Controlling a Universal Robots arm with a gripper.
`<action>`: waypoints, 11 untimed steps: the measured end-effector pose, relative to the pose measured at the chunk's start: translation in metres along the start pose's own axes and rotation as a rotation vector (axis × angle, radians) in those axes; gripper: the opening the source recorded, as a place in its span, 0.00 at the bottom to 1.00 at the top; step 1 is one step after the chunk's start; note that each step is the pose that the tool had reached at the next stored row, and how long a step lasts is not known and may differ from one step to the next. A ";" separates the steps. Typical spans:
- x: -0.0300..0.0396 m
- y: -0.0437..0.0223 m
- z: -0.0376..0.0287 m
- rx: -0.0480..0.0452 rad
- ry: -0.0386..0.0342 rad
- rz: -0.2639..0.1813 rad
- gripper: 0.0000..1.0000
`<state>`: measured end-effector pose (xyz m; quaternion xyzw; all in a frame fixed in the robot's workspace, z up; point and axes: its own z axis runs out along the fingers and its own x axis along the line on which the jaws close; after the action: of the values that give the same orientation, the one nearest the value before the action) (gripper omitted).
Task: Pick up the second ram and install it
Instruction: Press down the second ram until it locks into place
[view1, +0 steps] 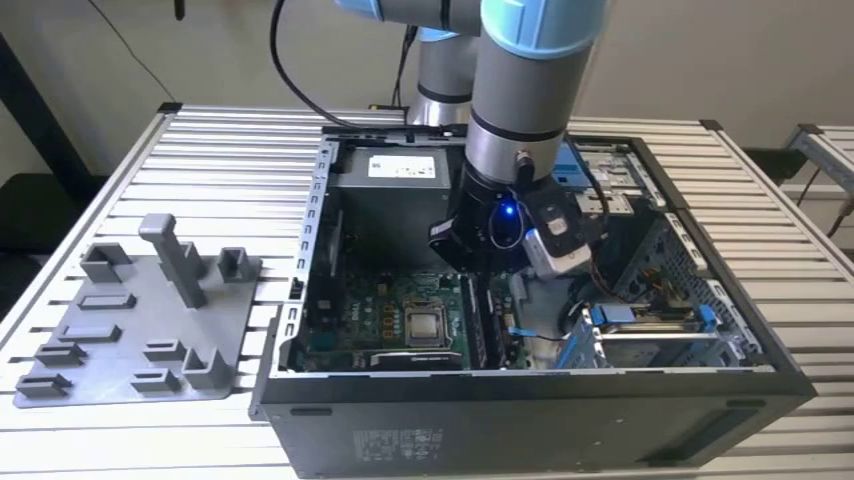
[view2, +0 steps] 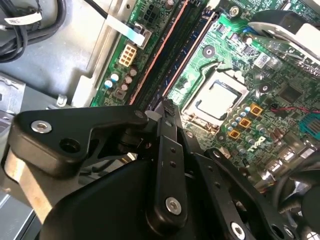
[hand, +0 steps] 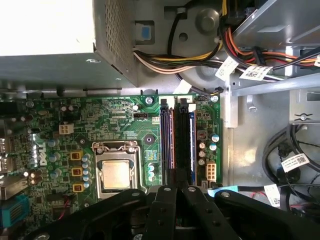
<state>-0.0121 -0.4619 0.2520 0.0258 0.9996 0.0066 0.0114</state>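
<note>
My gripper (view1: 495, 270) is down inside the open computer case (view1: 534, 376), over the memory slots of the green motherboard (hand: 125, 125). In both wrist views its black fingers meet at the tips, gripper (hand: 178, 189) and gripper (view2: 167, 111), shut on nothing. The second ram is not in the grip. I cannot tell whether it stands in one of the long black and blue slots.
The silver processor (hand: 116, 174) lies beside the slots. A grey power supply (view1: 400, 170) and bundled cables (hand: 200, 55) fill the case's far end, drive bays (view1: 654, 320) the exterior view's right. A grey pegged tray (view1: 134, 330) rests on the slatted table (view1: 240, 150) at the exterior view's left.
</note>
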 end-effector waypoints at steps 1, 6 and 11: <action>0.0000 0.0000 -0.0003 0.0001 0.0000 0.000 0.11; 0.0000 0.0000 -0.0016 0.0000 0.0000 0.000 0.11; -0.0001 0.0000 -0.0025 -0.0002 0.0000 -0.001 0.11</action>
<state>-0.0120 -0.4619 0.2545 0.0255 0.9996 0.0067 0.0114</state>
